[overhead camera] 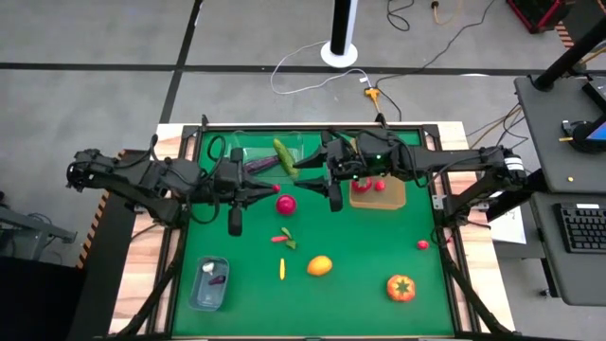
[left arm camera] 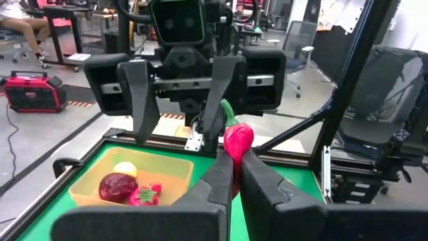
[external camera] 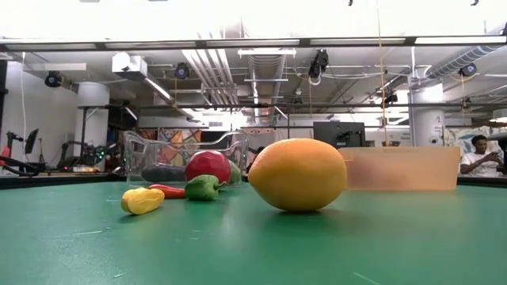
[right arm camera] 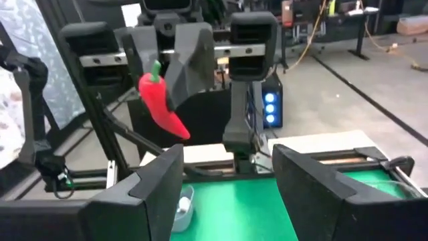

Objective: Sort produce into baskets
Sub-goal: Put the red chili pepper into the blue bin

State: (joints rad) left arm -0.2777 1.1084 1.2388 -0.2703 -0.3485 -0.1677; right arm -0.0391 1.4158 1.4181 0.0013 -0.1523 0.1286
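Note:
My left gripper [left arm camera: 237,167] is raised over the middle of the table [overhead camera: 275,191] and is shut on a red chilli [right arm camera: 160,100] with a green stem. My right gripper [right arm camera: 227,194] faces it from the right [overhead camera: 311,172], open and empty, a short way off. A clear tub [overhead camera: 248,150] at the far side holds a cucumber [overhead camera: 284,156] and an eggplant [overhead camera: 258,164]. An orange plastic tub holds red fruits. A bluish tub [overhead camera: 210,282] stands near the left. A red round fruit [overhead camera: 285,204] lies on the mat below the grippers. My left gripper pinches the chilli's upper half [right arm camera: 155,87], below the stem, between its two fingertips [left arm camera: 224,175]. The fingers lie level and point toward the table's right. The chilli is lifted clear, stem up, its pointed end [right arm camera: 179,130] slanting down below the fingers.
On the mat lie small red and green chillies [overhead camera: 285,239], a yellow chilli [overhead camera: 281,269], an orange-yellow fruit [overhead camera: 320,265], a tomato [overhead camera: 401,287] and a small red fruit [overhead camera: 422,244]. The near half of the mat has free room between them.

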